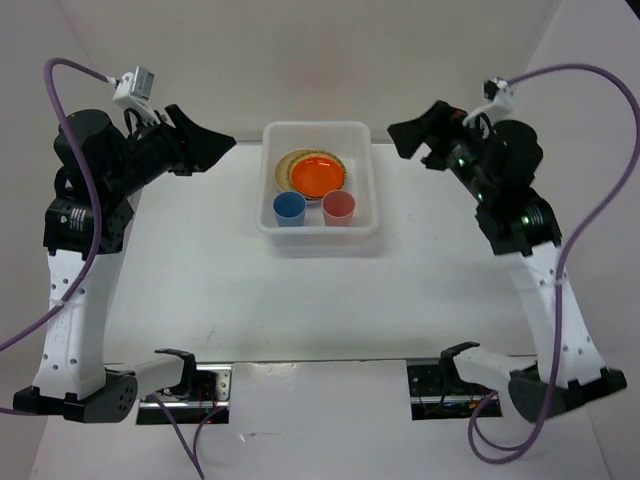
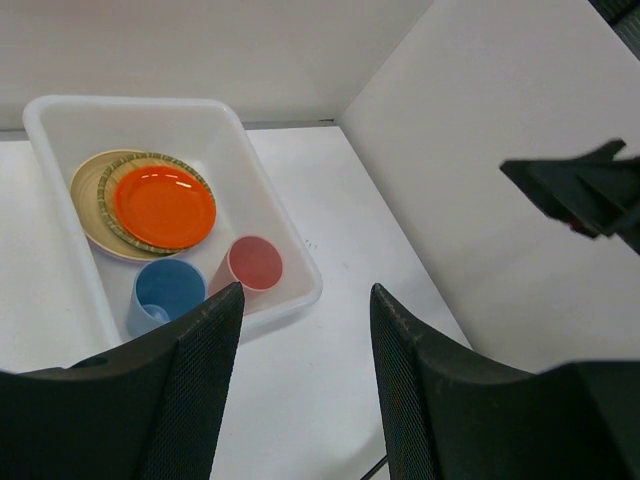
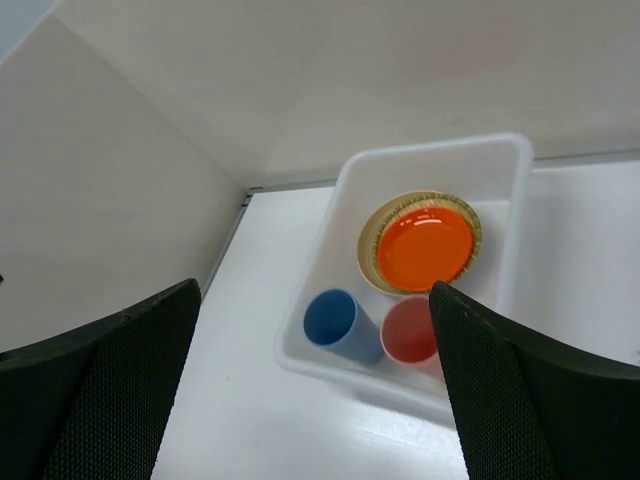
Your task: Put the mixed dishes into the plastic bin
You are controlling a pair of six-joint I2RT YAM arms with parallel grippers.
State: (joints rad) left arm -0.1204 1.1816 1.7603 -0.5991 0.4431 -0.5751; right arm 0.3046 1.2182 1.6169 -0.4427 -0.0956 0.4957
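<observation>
Fingers (image 2: 205, 370) of the left gripper (image 1: 222, 145) and right gripper (image 1: 402, 135) are spread apart and hold nothing. They are raised either side of the plastic bin (image 1: 315, 126) at upper centre of the overhead frame, apparently because no dish remains outside it. Inside, an orange plate (image 1: 318, 175) tops a stack over the woven tan disc (image 2: 140, 240) and pale yellow plate (image 2: 85, 215). A blue cup (image 1: 289, 208) and pink-red cup (image 1: 339, 207) sit along its lower wall.

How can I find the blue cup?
Look for the white plastic bin at the back of the table, midway across. Two cups sit along its near wall, below the orange plate. The blue cup is the left one; the pink-red cup is beside it.
</observation>
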